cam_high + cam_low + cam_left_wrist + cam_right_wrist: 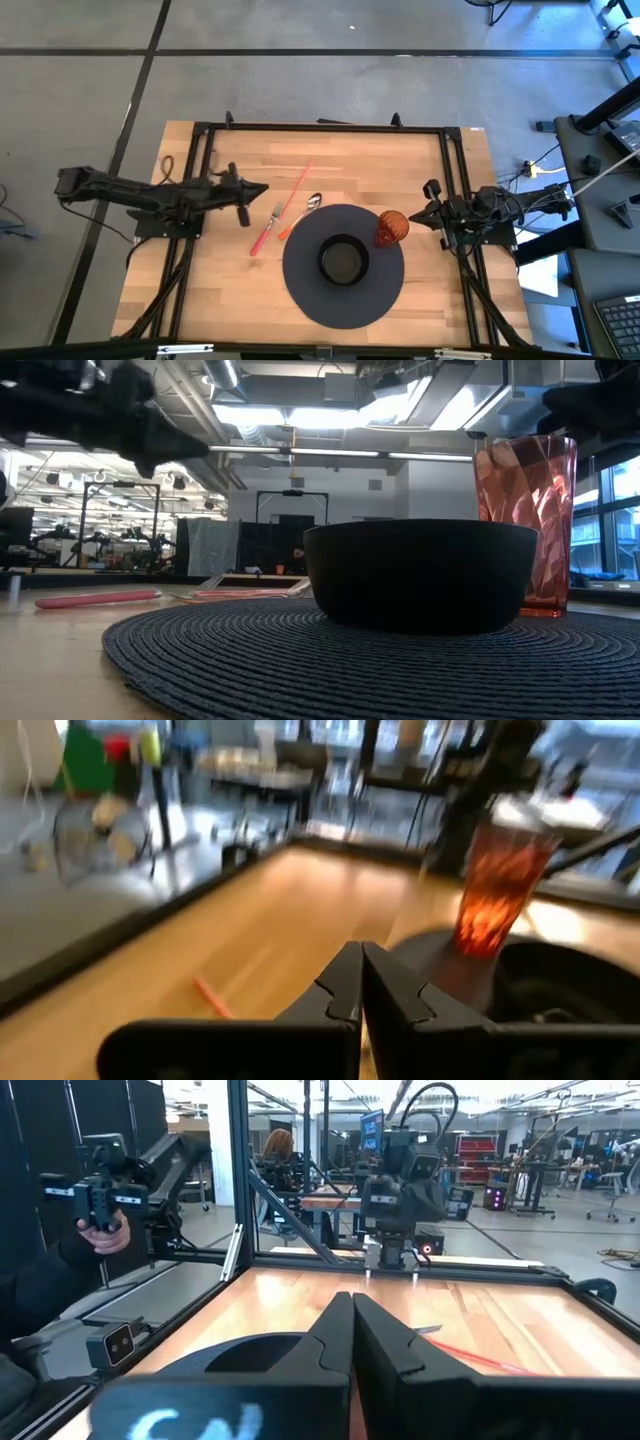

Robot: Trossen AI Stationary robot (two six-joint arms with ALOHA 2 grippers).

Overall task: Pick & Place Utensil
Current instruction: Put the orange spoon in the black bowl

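Note:
Three utensils lie flat on the wooden table left of a round dark placemat (300, 290): a fork with a pink handle (266, 230), an orange-handled spoon (300, 215) and a long pink stick-like utensil (297, 188). The pink handle (95, 599) and the fork (200, 584) also appear in the low view. On the placemat stand a black bowl (343, 260) and a red faceted cup (391, 228). My left gripper (257, 190) hovers shut just left of the utensils, above the table. My right gripper (414, 213) waits shut beside the cup, at the table's right.
A black frame (320, 127) runs around the tabletop. The bowl (420, 575) and the cup (528, 525) stand close together on the mat. A person's hand (100, 1232) holding a device shows beyond the table in the right wrist view. Bare wood lies along the far side.

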